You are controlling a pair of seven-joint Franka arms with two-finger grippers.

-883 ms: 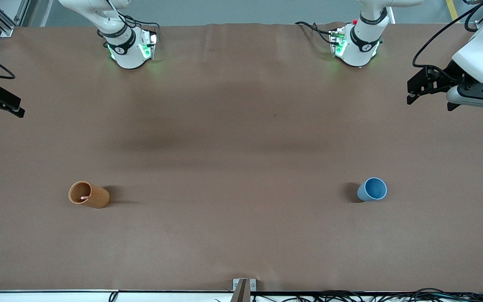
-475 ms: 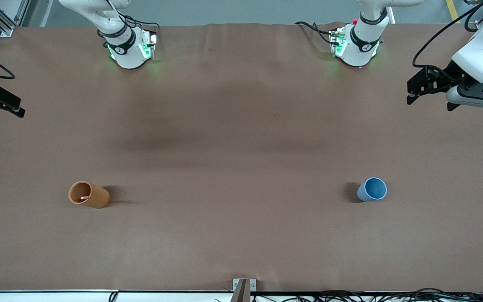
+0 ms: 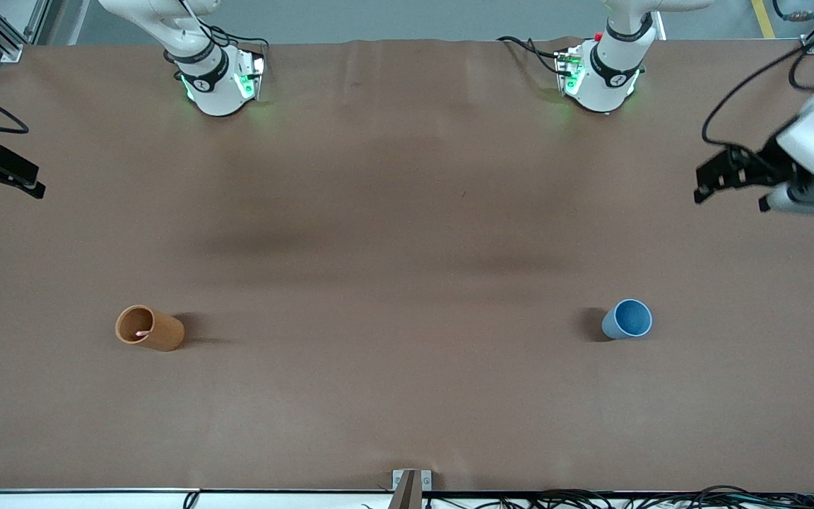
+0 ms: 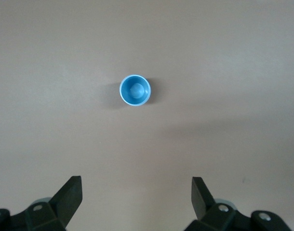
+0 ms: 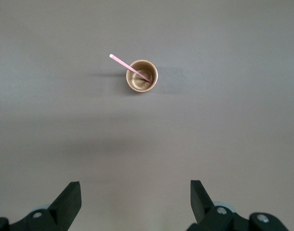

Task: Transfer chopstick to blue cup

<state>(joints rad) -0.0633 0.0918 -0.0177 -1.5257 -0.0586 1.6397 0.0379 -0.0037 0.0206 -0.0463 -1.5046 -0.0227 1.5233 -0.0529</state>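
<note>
The blue cup (image 3: 627,319) stands upright and empty toward the left arm's end of the table; it also shows in the left wrist view (image 4: 135,90). One pink chopstick (image 5: 130,66) leans in the orange-brown cup (image 5: 142,76), its upper end sticking out over the rim. In the front view only a pink bit of the chopstick (image 3: 143,332) shows inside the orange-brown cup (image 3: 149,328). My left gripper (image 3: 730,201) is open and empty, up in the air over the table's edge at the left arm's end (image 4: 136,192). My right gripper (image 3: 1,192) is open and empty over the table's edge at the right arm's end (image 5: 136,195).
The brown table cover (image 3: 407,247) holds only the two cups. A small metal bracket (image 3: 410,484) sits at the table edge nearest the front camera, with cables along that edge.
My left gripper has shifted a little toward the front camera's side and looks blurred from motion. My right gripper has barely moved. The cups and chopstick have not moved.
</note>
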